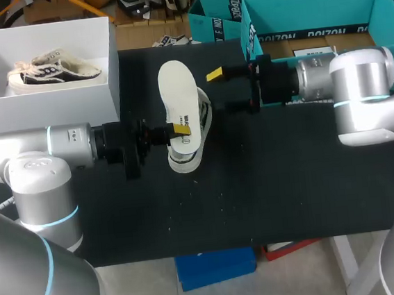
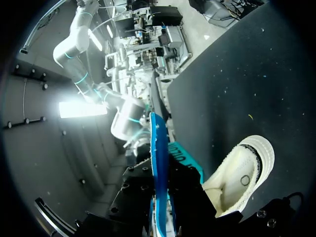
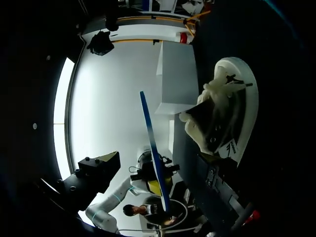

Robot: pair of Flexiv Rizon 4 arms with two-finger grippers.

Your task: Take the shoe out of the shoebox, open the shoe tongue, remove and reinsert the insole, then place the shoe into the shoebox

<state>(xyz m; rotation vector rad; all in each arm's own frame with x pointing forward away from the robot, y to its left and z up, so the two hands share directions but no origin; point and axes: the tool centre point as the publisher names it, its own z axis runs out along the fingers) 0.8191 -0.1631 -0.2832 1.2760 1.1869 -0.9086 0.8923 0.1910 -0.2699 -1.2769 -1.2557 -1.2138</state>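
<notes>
Just then the left fingers point(image 1: 180, 129) were clamped on the insole point(image 1: 176, 94), held flat above the shoe point(image 1: 191, 156) on the bench point(image 1: 270, 182); the right fingers point(image 1: 214, 75) stood wide apart, empty.

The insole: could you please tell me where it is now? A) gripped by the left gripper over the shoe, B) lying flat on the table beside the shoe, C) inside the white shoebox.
A: the left gripper is shut on the insole, which is held flat over the shoe.
</notes>
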